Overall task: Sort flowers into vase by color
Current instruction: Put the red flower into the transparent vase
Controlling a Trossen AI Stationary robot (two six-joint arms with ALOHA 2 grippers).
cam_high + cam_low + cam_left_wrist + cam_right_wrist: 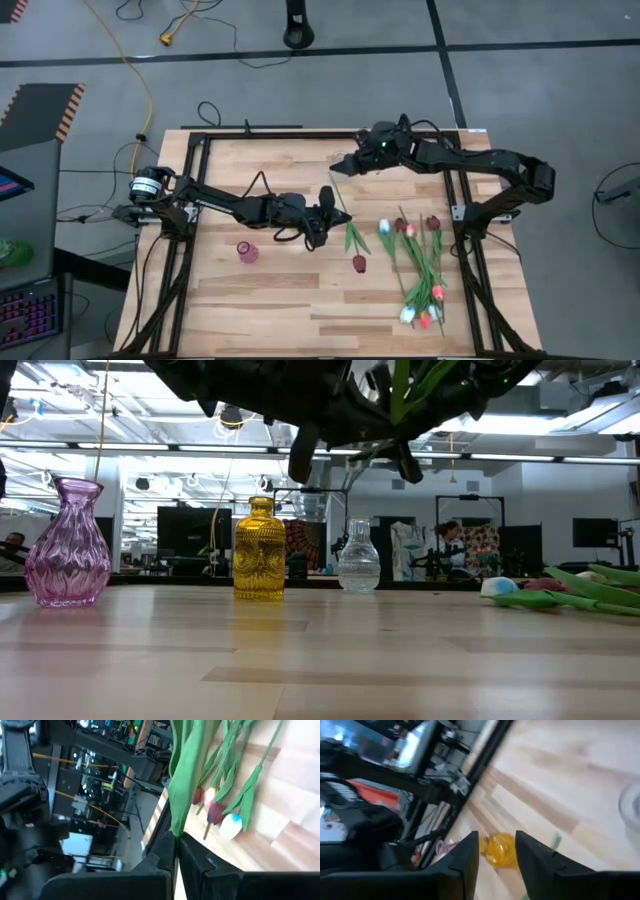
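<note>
In the low view both arms are cut off by the top edge, and the flower pile (575,592) runs off the right edge. The yellow vase (501,849) is blurred and partly hidden behind the right arm's fingers (470,852). The clear vase (631,806) is cut by the frame edge.

A: What stands on the table (320,670)?
B: A purple vase (68,542) at the left, then a yellow bottle (259,550) and a clear vase (358,558) near the centre.
A: And at the right edge?
B: Flowers (575,589) lie flat. Dark arms (330,400) fill the top.
</note>
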